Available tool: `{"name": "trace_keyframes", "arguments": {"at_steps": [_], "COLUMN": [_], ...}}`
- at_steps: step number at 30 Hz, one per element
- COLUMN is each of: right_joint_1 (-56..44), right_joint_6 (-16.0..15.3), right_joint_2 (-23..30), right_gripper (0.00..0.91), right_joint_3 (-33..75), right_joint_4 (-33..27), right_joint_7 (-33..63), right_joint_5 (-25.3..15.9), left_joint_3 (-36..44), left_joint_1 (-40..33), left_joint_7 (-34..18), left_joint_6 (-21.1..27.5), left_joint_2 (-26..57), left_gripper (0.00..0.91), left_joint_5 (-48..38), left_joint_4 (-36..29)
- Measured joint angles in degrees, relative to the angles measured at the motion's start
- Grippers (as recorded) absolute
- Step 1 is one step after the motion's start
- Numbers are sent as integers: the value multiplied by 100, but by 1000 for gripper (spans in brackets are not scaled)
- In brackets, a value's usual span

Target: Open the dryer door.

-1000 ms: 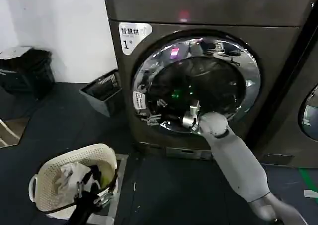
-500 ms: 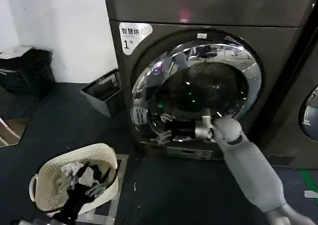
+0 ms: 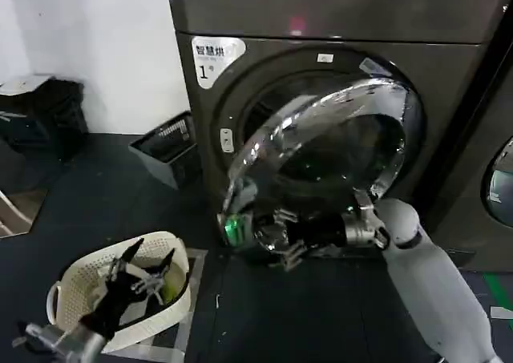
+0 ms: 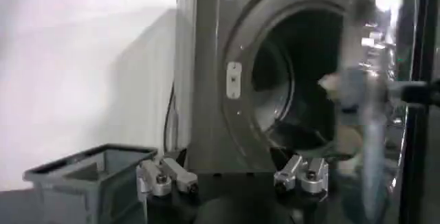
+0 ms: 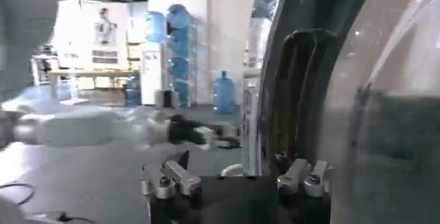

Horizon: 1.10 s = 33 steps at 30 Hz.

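Dryer door (image 3: pixel 337 151) is partly swung out from the dryer (image 3: pixel 449 82). Its left edge has come away from the front and the right side sits near the hinge, so the dark drum opening (image 3: pixel 264 110) shows behind it at left. The right claw (image 3: pixel 276 239) sits at the door's lower-left rim, with the arm reaching in low from the right. That placement makes sense, since the free edge farthest from the hinge gives the most swing.

In the right wrist view the right claw's fingers (image 5: pixel 165 177) are spread apart, and the chrome ring (image 5: pixel 275 74) lies just beside one of them rather than between them. My read is that it hooks or pushes the edge rather than clamping it. Contact itself is hard to tell.

The left claw (image 3: pixel 132 279) hangs low at near left over the laundry basket (image 3: pixel 68 279), well apart from the door, with its fingers (image 4: pixel 168 175) open and holding nothing. It looks idle.

Judged state: door roughly halfway open, more swing needed.
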Motion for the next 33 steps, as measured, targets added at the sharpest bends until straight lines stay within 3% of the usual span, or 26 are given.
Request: {"name": "trace_keyframes", "arguments": {"at_steps": [4,16,25,33], "right_joint_1": [-202,-972,-1892,-2680], "right_joint_6": [70,382,826,1000], "right_joint_2": [-131,-567,-713,-500], "right_gripper": [907,907,907,907], "right_joint_3": [169,976,2090,3638], "right_joint_4": [166,732,977,585], "right_joint_7": [-171,-172,-163,63], "right_joint_5": [20,461,608,424], "left_joint_3": [210,1138,2143,3011], "left_joint_1": [-229,-1067,-1940,-2822], "left_joint_7": [-128,-514,-309,-16], "left_joint_6": [-253,-180,-106,26], "left_joint_2": [347,1308,1764,2153], "left_gripper": [907,907,907,907], "left_joint_5": [-306,-1251,-1668,-1991], "left_joint_4": [290,1005,1375,1604]}}
